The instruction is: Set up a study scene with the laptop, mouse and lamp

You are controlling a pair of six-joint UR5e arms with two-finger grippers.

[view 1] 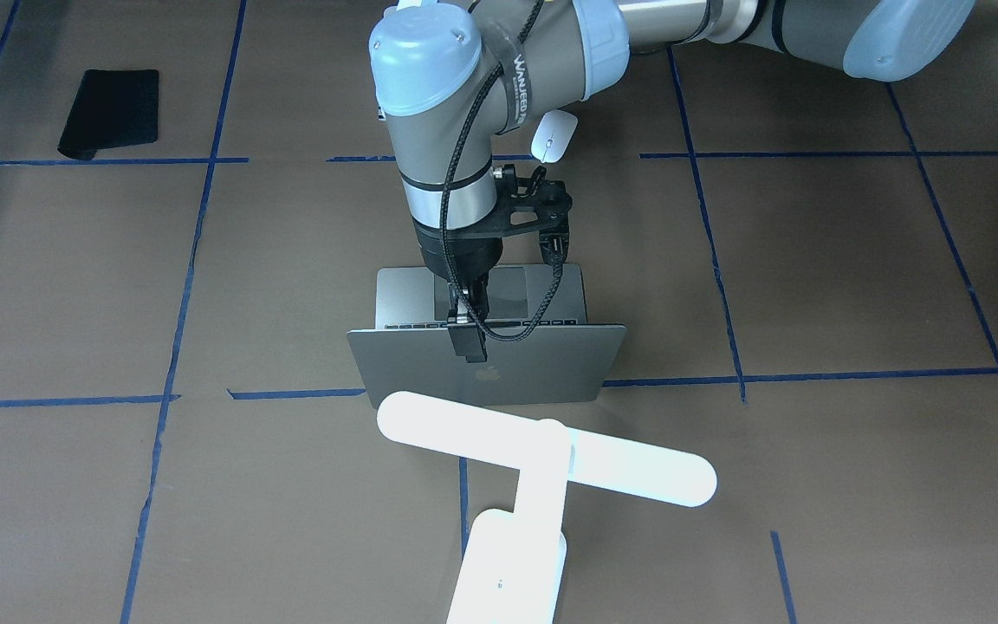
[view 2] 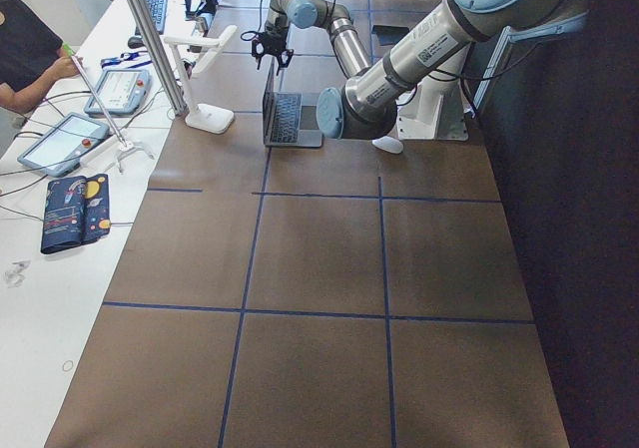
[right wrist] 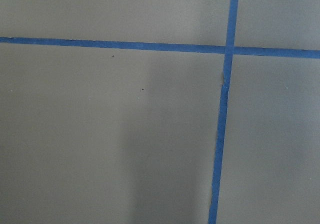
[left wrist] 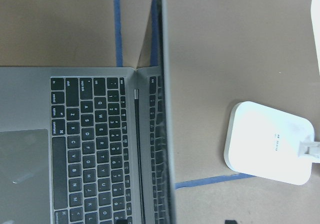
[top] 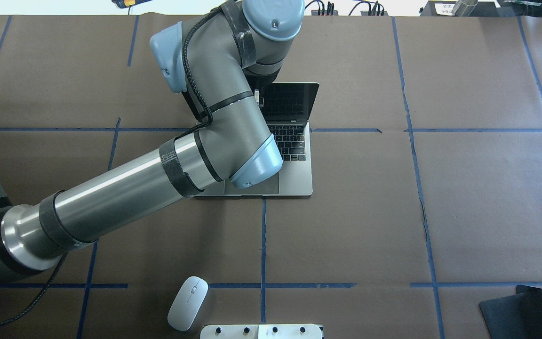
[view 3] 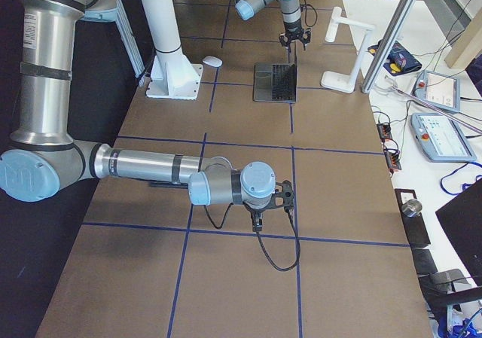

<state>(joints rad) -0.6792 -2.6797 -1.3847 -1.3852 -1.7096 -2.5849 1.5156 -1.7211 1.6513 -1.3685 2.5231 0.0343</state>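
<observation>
Your left claw (view 1: 468, 334) is opening at the top edge of the open laptop (view 1: 486, 364) lid at mid-desk, while the mouse (top: 187, 302) lies at about 6 o'clock overhead, nearer this arm; the right claw's state I cannot tell.

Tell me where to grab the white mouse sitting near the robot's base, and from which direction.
Grip the mouse across its narrow width, fingers on its two long sides at mid-body, coming straight down from above. It lies flat on the table, low and domed, so no side approach gets under it. Its long axis is slightly tilted, so turn the wrist to match. The white pedestal stands close beside it.
</observation>
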